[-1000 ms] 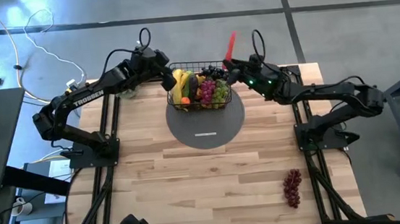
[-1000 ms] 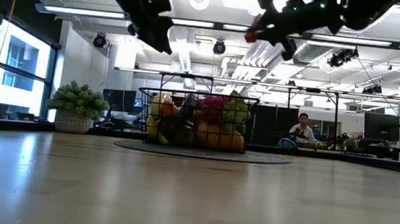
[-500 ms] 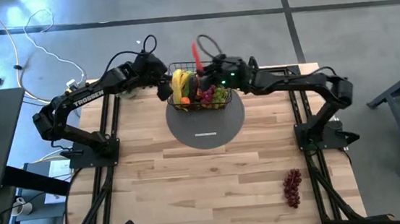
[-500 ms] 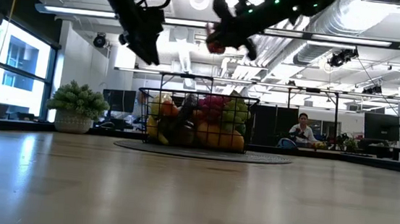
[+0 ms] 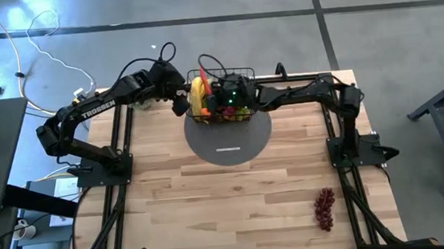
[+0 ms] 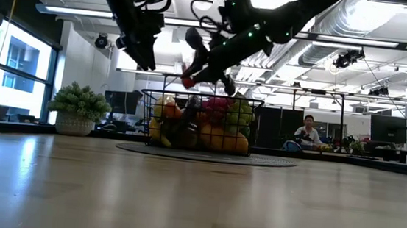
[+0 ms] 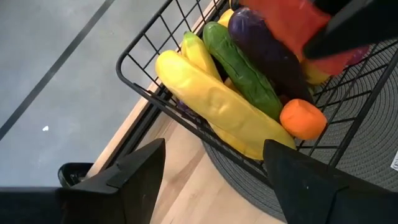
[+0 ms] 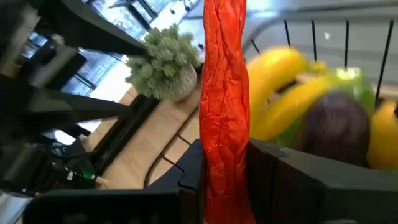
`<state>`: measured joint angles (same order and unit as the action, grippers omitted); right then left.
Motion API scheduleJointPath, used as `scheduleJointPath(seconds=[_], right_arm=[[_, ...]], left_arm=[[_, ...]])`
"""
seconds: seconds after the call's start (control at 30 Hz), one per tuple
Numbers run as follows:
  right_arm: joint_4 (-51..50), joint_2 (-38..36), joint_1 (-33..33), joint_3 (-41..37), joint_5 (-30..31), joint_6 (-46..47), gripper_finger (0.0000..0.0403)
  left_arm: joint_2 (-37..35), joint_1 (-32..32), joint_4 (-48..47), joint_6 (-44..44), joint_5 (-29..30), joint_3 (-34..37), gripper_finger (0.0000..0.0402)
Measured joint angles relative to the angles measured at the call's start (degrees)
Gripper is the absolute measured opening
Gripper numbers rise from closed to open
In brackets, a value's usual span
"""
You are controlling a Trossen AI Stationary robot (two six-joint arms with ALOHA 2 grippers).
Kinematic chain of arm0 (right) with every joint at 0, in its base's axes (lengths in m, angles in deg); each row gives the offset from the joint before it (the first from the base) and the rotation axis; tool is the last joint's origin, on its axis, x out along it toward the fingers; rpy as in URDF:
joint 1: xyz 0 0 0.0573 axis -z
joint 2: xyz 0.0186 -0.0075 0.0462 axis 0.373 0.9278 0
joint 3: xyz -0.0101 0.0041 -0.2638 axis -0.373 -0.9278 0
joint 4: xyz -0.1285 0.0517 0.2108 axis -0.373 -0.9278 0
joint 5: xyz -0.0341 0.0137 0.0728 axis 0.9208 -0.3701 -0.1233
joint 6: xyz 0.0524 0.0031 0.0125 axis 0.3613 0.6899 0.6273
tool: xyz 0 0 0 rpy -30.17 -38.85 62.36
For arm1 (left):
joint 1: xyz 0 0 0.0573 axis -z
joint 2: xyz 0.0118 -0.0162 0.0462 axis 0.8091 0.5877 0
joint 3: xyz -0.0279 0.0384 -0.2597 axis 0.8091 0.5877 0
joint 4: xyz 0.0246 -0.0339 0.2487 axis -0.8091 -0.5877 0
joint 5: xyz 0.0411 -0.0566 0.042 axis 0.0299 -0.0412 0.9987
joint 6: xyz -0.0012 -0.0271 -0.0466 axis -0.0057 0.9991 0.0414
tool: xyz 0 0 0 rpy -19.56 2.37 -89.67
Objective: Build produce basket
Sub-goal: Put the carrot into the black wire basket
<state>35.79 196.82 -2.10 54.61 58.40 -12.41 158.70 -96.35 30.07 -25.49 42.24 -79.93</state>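
Left arm comes in from the left of the high view, its left gripper (image 5: pixel 178 102) hanging just off the left side of the basket (image 5: pixel 240 71), fingers spread, nothing between them. In the left wrist view the two dark fingers (image 7: pixel 134 171) frame the basket's wire corner (image 7: pixel 134 74), not touching it as far as I can see. Basket sits on the dark round mat (image 5: pixel 228 144), upper centre of the high view. Inside, seen from the left wrist: two yellow bananas (image 7: pixel 217 112) against the near wall, green cucumber (image 7: pixel 239 68) beside them, purple eggplant (image 7: pixel 267 53) next, a small orange fruit (image 7: pixel 303 119) at the wire. Low view shows the basket (image 6: pixel 148 113) already piled to about its rim. Right arm reaches across from the right of the high view, right gripper (image 5: pixel 212 87) over the basket's left half. It is clenched on the red chili (image 8: pixel 224 106), which stands up between the fingers in the right wrist view; in the low view the chili (image 6: pixel 187 79) hangs just above the basket's rim. Grey-green leafy bunch (image 6: pixel 79 103) stands left of the basket in the low view. Lower right of the high view: a red grape bunch (image 5: pixel 324 209) lies on the bare table (image 5: pixel 237 204), well apart from the basket. A person (image 6: pixel 307 130) sits far back in the room.
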Motion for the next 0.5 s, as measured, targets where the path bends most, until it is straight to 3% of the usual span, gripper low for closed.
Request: scheduleJointPath(seconds=[0.5], right_arm=[[0.2,3.1,-0.1,0.0,-0.3,6.6,0.0055]], left_arm=[[0.0,0.0,-0.1,0.0,0.0,0.0,0.0262]])
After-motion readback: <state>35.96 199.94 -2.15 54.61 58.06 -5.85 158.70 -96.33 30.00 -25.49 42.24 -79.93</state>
